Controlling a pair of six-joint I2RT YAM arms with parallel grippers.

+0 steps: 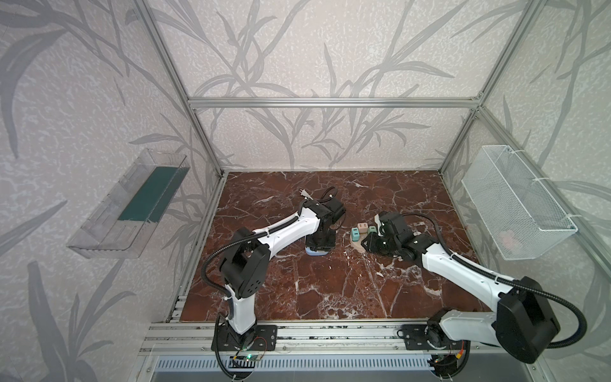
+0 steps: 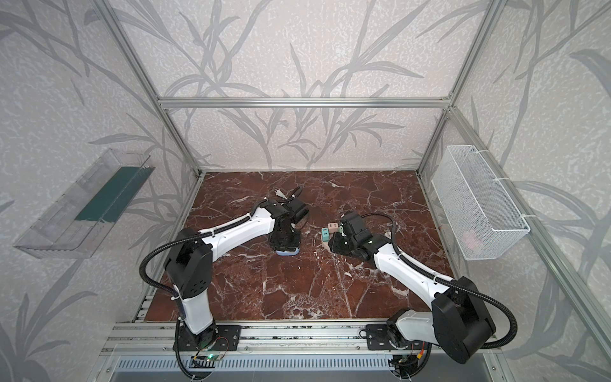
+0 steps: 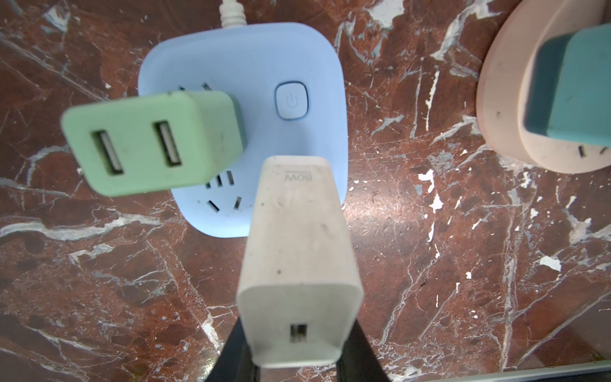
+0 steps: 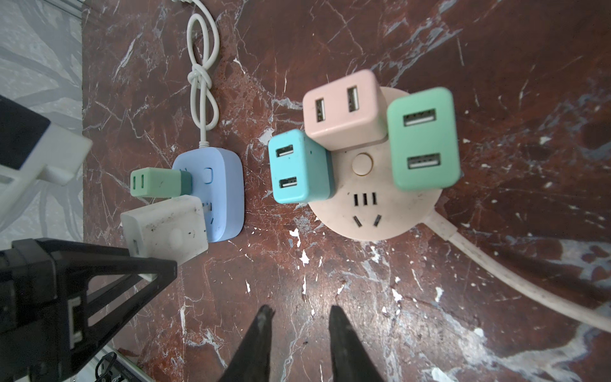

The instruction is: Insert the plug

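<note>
White rectangular charger plug (image 3: 297,258) poised at the pale blue square power strip (image 4: 228,195).
The left fingers (image 3: 228,363) are clenched on the plug, whose long axis runs straight away from them toward the strip lying flat on the red marble tabletop (image 4: 330,297). Its prongs (image 4: 206,207) point to the free socket (image 3: 221,193) beside the mint green adapter (image 4: 155,182); whether they have reached it, and how deep they sit if so, I cannot tell. The right fingers (image 4: 258,347), parted and empty, hang farther off, by the round pink power strip (image 4: 406,215).
</note>
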